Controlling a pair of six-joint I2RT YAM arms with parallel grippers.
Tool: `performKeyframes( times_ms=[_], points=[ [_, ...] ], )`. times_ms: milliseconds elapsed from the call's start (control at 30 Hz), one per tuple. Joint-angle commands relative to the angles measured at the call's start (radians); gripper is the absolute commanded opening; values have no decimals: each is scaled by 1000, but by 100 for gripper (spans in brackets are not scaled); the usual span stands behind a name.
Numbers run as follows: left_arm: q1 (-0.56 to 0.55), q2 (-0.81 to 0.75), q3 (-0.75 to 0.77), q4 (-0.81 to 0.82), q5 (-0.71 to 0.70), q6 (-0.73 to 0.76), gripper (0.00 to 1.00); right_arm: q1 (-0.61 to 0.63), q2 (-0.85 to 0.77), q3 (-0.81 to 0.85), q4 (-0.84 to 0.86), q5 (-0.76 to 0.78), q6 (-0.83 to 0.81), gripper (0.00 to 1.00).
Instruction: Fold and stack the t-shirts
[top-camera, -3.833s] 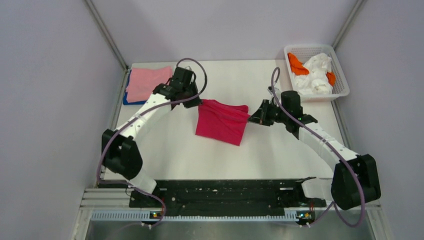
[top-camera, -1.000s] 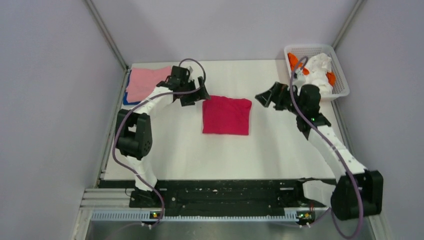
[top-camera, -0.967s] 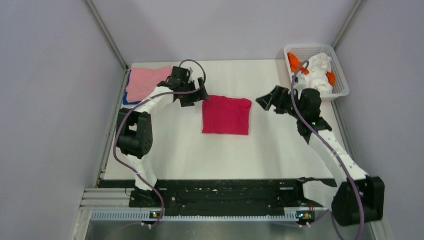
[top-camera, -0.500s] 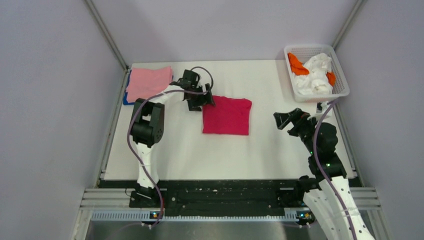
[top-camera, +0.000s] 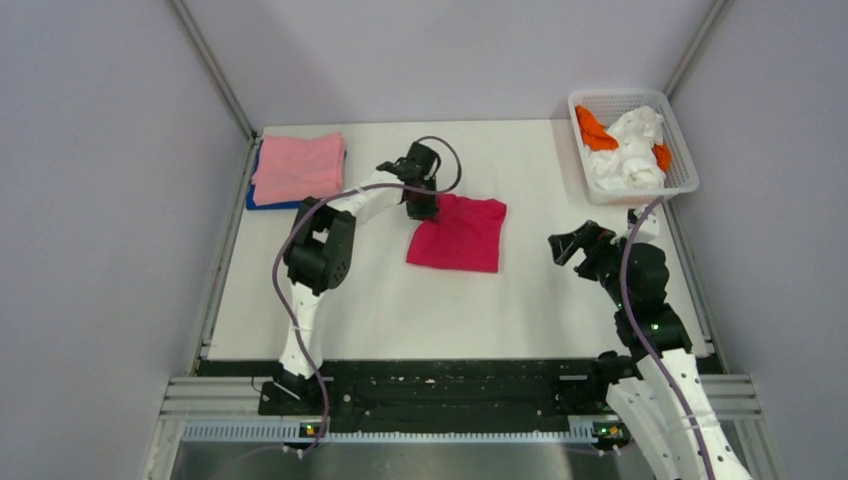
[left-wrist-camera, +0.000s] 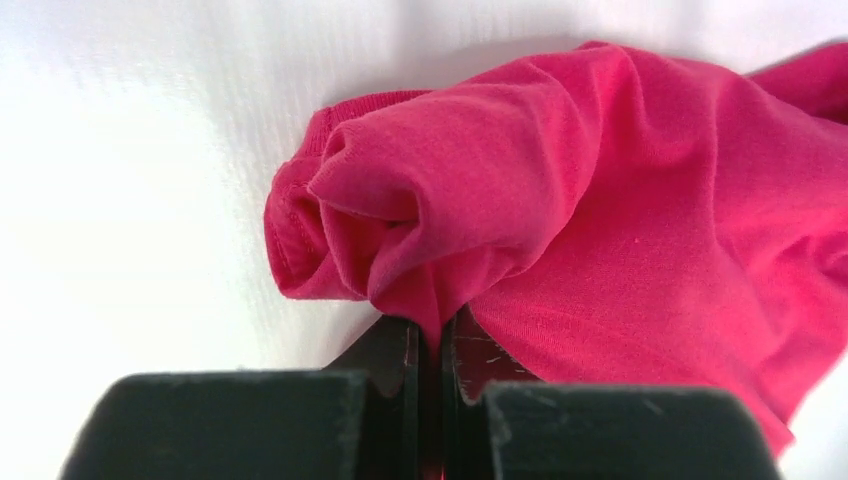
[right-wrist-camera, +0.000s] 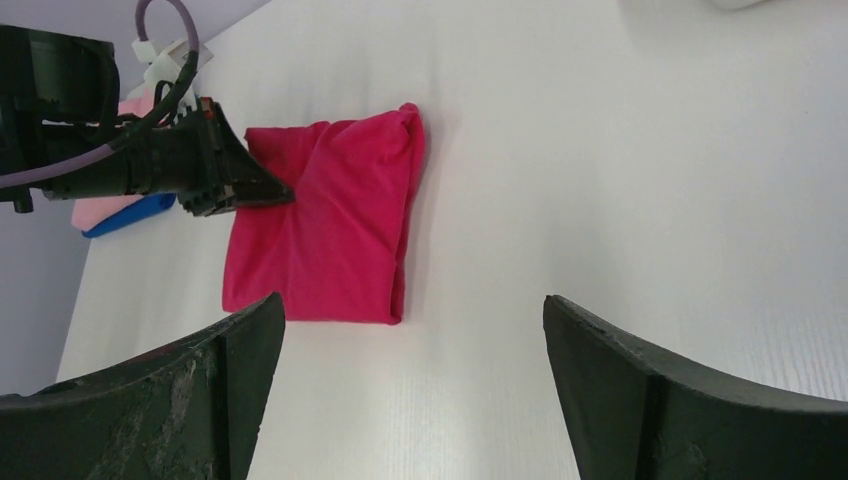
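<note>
Left gripper (left-wrist-camera: 430, 340) has slid onto the red shirt (top-camera: 458, 235) and pinched its left side, right gripper (top-camera: 572, 244) gaping idle; dragged by 1 side, the fold could spill open.

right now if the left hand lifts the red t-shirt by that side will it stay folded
Probably not: the red t-shirt bunches into soft folds where the left hand pinches it, so it looks floppy and would likely drape open. The thin cloth seems light; dragged, it may wrinkle.

White table (top-camera: 520, 290) between pale lilac walls (top-camera: 100, 200), grey metal corner posts (top-camera: 212, 65)
</note>
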Motion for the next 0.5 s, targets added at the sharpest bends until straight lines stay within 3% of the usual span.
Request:
performKeyframes(
  times_ms=[0, 133, 267, 467],
  points=[
    [1, 19, 103, -150, -328, 71, 0, -5, -21, 32, -4, 19, -21, 99],
    [2, -11, 164, -171, -569, 184, 0, -5, -30, 27, -4, 40, -22, 99],
    [18, -55, 151, -52, -839, 385, 0, -5, -26, 27, -4, 48, -25, 99],
    [96, -109, 157, 130, -882, 659, 0, -5, -16, 18, 9, 49, -31, 99]
  ],
)
